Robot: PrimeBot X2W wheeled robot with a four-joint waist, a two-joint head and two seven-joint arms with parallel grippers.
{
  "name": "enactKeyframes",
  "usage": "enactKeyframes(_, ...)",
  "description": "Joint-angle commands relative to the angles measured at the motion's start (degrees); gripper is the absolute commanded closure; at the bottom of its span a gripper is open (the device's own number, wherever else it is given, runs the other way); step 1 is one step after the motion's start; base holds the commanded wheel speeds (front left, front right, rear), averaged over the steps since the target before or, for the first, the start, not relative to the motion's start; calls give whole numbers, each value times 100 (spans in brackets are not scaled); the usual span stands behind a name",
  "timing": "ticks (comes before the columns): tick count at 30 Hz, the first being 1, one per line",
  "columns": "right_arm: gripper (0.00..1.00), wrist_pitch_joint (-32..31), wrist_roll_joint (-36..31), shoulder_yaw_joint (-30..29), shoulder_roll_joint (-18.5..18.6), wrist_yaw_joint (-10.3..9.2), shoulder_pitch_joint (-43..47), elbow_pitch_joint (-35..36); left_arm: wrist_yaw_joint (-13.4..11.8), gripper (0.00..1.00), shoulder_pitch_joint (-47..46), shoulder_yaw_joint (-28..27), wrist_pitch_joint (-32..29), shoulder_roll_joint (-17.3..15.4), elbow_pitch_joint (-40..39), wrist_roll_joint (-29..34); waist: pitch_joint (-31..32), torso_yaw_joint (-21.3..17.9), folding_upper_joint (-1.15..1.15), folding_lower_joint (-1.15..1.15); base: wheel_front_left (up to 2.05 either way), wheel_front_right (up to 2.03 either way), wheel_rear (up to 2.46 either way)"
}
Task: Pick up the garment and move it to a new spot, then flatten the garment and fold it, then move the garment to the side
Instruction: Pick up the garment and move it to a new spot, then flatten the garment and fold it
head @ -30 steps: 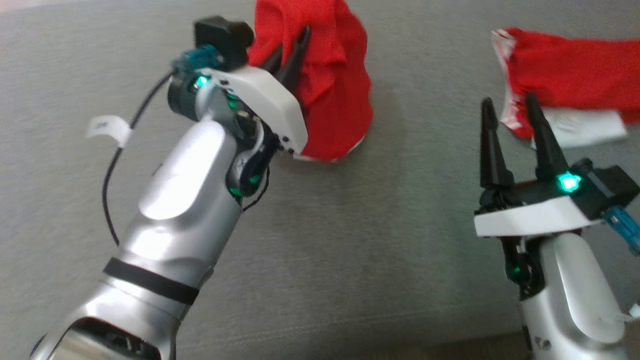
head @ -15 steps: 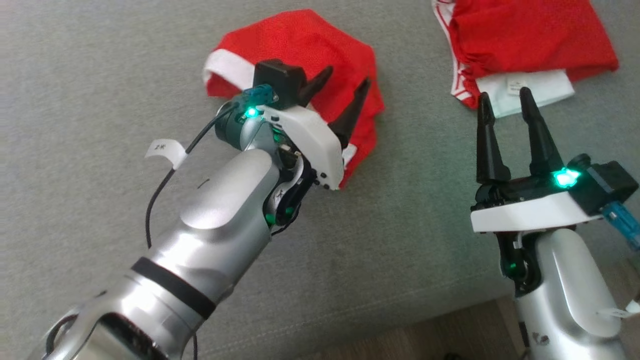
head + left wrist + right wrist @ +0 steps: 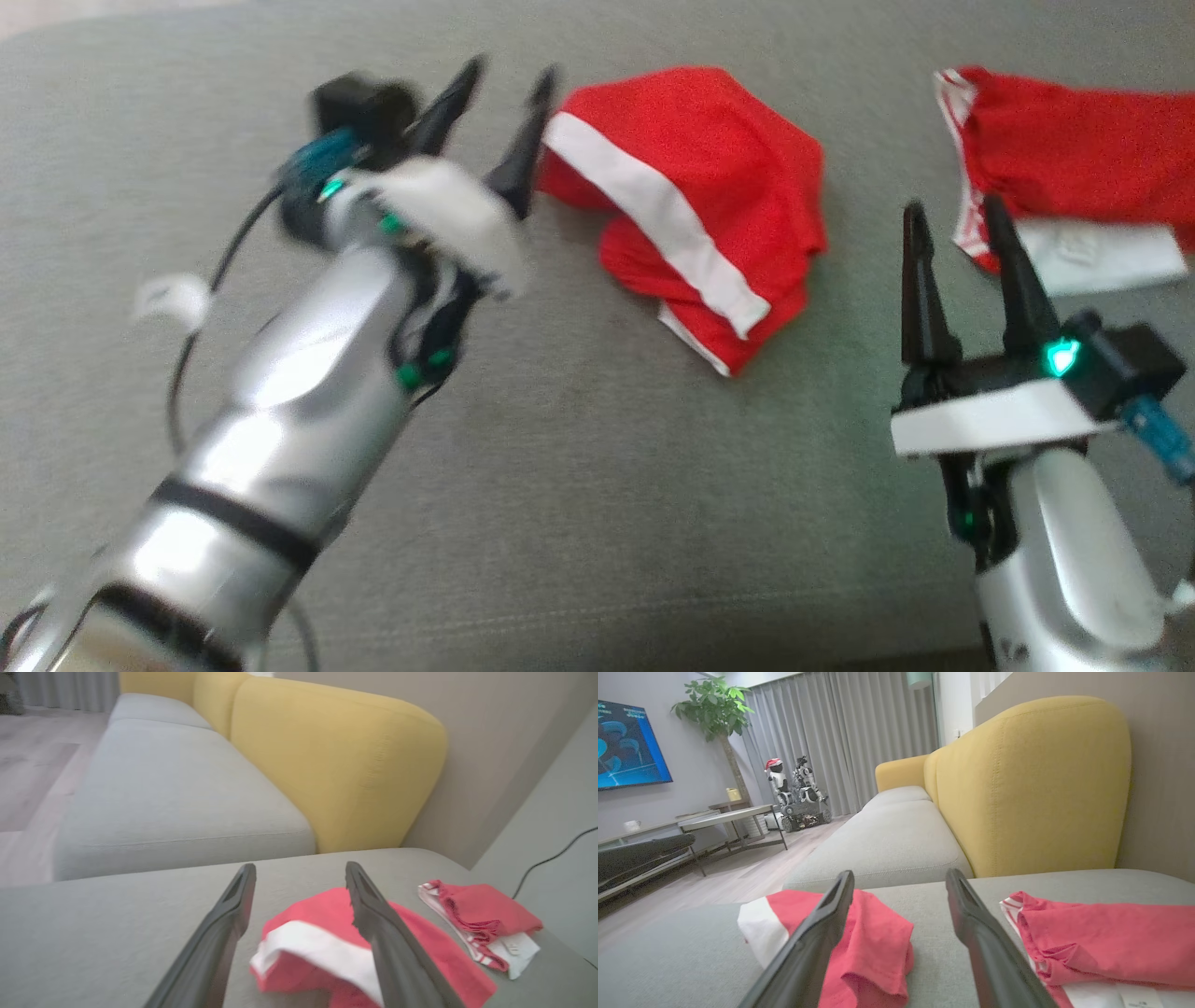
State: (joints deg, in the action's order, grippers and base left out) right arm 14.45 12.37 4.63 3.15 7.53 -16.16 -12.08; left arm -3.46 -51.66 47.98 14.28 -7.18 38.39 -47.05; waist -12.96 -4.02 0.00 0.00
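The garment (image 3: 719, 177), red with a broad white band, lies crumpled on the grey cushion (image 3: 607, 485). My left gripper (image 3: 513, 70) is open just left of it, the right fingertip close to the garment's left edge, nothing between the fingers. In the left wrist view the garment (image 3: 434, 947) lies below and beyond the open left gripper (image 3: 301, 868). My right gripper (image 3: 952, 210) stands open at the lower right, apart from the garment. Its wrist view looks past the open right gripper (image 3: 900, 875) at the garment (image 3: 878, 938) on the left.
A second red garment (image 3: 1074, 140) with a white labelled part lies at the cushion's far right, close to my right fingertips. A yellow sofa backrest (image 3: 336, 760) and a grey seat (image 3: 168, 793) stand beyond the cushion. A black cable (image 3: 551, 858) runs along the wall.
My left gripper has opened and let go of the garment, which now lies on the cushion. The gripper has drawn away to the garment's left. The head camera has shifted too.
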Motion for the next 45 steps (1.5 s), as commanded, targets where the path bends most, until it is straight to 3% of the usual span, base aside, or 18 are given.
enactKeyframes(1, 0, 26, -96, 66, -27, -4, 140, 124, 46, 0, 156, -284, 61, -293, -180, 29, 344, 381, 0, 0, 0, 0, 0)
enactKeyframes(9, 0, -90, -220, -20, -27, -4, 600, 105, 33, 0, 2029, -1357, 70, -858, -1378, 461, 728, 791, 0, 0, 0, 0, 0)
enactKeyframes(17, 0, -274, -353, -75, -27, -4, 881, 130, 175, 0, 3592, -2437, 71, -471, -2250, 1013, 842, 971, 0, 0, 0, 0, 0)
enactKeyframes(23, 0, -642, -324, 73, -27, -4, 909, 75, 409, 0, 3737, -2734, 72, -76, -2287, 1414, 825, 1025, 0, 0, 0, 0, 0)
enactKeyframes(27, 0, -952, 43, 337, -27, -4, 896, -27, 567, 0, 3760, -2841, 72, 87, -2185, 1582, 767, 1017, 0, 0, 0, 0, 0)
enactKeyframes(38, 0, -1363, 999, 598, -27, -4, 606, -494, 817, 0, 3681, -3034, 72, 298, -1938, 1823, 520, 1107, 0, 0, 0, 0, 0)
enactKeyframes(45, 0, -1304, 1320, 661, -27, -4, 315, -784, 904, 0, 3587, -3102, 72, 369, -1853, 1943, 327, 1240, 0, 0, 0, 0, 0)
